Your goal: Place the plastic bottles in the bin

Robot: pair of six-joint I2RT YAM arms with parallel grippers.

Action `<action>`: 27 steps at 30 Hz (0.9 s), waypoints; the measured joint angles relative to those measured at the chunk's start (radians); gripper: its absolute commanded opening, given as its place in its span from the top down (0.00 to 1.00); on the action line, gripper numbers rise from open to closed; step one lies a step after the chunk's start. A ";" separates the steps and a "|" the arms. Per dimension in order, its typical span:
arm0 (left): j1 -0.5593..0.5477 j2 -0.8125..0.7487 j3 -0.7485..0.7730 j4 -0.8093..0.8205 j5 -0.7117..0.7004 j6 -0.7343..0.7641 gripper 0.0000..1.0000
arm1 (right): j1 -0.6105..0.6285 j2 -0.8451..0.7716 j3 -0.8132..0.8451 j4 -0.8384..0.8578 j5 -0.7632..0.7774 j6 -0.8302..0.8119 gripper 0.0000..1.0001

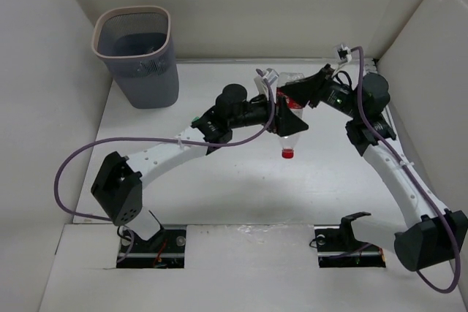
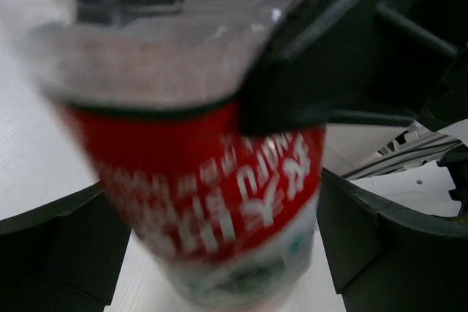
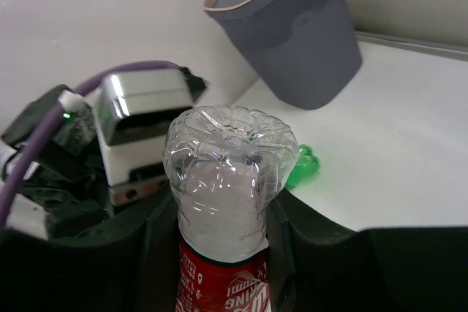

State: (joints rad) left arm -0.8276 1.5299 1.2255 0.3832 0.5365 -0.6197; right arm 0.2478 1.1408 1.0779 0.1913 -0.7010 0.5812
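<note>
A clear plastic bottle (image 1: 290,139) with a red label and red cap hangs cap-down above the middle of the table. My right gripper (image 1: 295,101) is shut on its upper body, and the crinkled base (image 3: 230,162) stands between the black fingers (image 3: 311,242). My left gripper (image 2: 219,242) stands open around the same bottle (image 2: 212,180), one jaw on each side with a gap to the label. A green bottle (image 3: 303,166) lies on the table beyond it. The grey mesh bin (image 1: 137,56) stands at the far left corner.
White walls close the table in on the left, back and right. The left arm's purple cable (image 1: 80,158) loops out towards the left wall. The left wrist camera housing (image 3: 142,118) sits close beside the held bottle.
</note>
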 measured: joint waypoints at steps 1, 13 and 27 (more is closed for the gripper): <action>-0.011 0.018 0.006 0.013 0.009 -0.007 0.15 | -0.002 0.003 -0.016 0.039 -0.016 0.030 0.96; 0.060 0.071 0.254 -0.195 -0.139 0.075 1.00 | -0.192 -0.027 -0.107 0.224 -0.071 0.196 0.00; 0.766 0.243 0.904 -0.520 -0.550 0.135 1.00 | -0.312 -0.092 -0.196 0.080 -0.079 0.086 0.00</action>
State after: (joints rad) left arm -0.0616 1.7733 2.1292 -0.1371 -0.0132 -0.4847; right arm -0.0643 1.0492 0.8818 0.2710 -0.7795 0.6674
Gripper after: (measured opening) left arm 0.424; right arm 0.998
